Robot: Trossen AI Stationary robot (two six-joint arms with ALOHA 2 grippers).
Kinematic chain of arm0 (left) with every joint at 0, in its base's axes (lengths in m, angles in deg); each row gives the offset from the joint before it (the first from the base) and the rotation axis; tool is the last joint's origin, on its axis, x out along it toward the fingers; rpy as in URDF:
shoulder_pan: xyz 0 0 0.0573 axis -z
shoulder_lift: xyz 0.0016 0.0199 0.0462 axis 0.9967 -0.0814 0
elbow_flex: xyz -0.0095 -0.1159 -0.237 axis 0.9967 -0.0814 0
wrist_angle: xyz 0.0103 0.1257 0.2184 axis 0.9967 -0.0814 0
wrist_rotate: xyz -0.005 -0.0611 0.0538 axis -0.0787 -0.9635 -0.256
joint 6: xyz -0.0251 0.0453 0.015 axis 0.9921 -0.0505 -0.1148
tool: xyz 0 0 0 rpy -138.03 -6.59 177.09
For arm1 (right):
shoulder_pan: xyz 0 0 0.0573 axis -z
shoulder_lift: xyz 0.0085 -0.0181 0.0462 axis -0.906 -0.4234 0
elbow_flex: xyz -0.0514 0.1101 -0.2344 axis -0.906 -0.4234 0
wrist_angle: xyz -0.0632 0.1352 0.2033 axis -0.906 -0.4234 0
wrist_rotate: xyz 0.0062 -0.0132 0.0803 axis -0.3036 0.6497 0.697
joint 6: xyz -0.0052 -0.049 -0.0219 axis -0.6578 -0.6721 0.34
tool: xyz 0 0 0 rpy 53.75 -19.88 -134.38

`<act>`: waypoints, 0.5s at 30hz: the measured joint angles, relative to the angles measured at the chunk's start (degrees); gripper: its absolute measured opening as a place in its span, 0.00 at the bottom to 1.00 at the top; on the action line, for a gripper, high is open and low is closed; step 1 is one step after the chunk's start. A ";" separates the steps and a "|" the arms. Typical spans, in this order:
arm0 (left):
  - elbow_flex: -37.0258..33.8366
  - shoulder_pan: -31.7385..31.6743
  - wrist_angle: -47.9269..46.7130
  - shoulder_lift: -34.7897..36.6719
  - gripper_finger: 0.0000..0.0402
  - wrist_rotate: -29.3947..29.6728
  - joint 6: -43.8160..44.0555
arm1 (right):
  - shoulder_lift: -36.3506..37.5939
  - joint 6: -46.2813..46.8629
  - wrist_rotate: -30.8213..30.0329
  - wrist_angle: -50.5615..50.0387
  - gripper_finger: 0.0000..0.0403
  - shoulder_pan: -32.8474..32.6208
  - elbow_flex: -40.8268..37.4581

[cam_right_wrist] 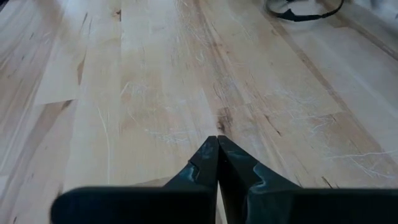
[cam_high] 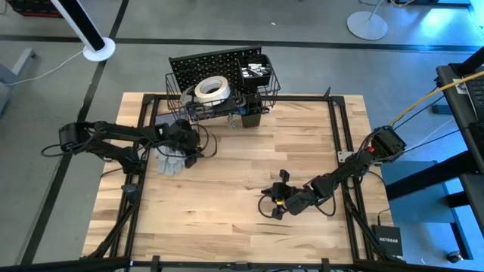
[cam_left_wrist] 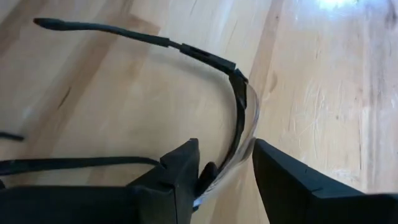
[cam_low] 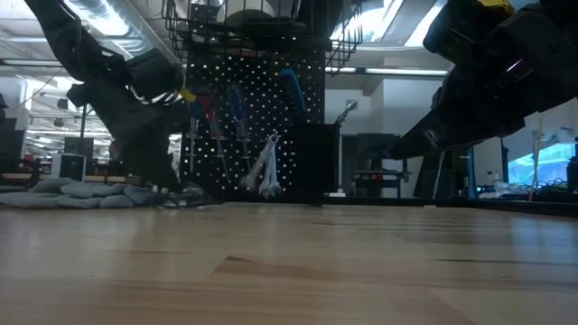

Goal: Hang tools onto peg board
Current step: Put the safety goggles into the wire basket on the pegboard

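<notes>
left gripper point(cam_left_wrist: 227, 171): down on the tabletop point(cam_high: 249, 181) at about 9 o'clock, right beside the gloves point(cam_high: 171, 160). Jaws spread around the front of a pair of safety glasses point(cam_left_wrist: 239, 112), clear lens between them, not clearly pinched yet.
right gripper point(cam_right_wrist: 217, 163): parked at about 5 o'clock over bare wood, jaws pressed together, nothing in them.
peg board point(cam_high: 208, 64): standing at 12 o'clock. Tape roll point(cam_high: 212, 89) already in the basket point(cam_high: 181, 97), wrenches point(cam_low: 267, 170) and screwdrivers point(cam_low: 237, 108) hanging on the front.
step: looks like picking up the glasses.
tip: I'd close on the frame near the bridge, not the lens, since it looks slick. Squeeze gently, lift straight up so the arms don't drag over the gloves.
risk: glasses could swing or slip if gripped off-centre.
</notes>
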 joint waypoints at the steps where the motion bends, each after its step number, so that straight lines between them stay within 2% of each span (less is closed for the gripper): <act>1: 0.06 0.08 -0.70 -0.03 0.34 0.07 0.24 | 0.00 0.00 0.00 0.00 0.02 0.00 0.00; 4: 0.15 1.30 -2.10 -0.05 0.27 0.36 2.02 | -0.01 0.00 0.00 0.00 0.02 0.00 0.00; 10: 0.08 6.82 -1.29 0.09 0.03 0.34 4.07 | 0.00 -0.15 0.07 0.00 0.02 -0.02 0.00; 15: 1.28 14.35 -1.93 0.82 0.04 0.72 10.03 | -0.02 -0.91 1.49 -0.08 0.02 -0.08 0.57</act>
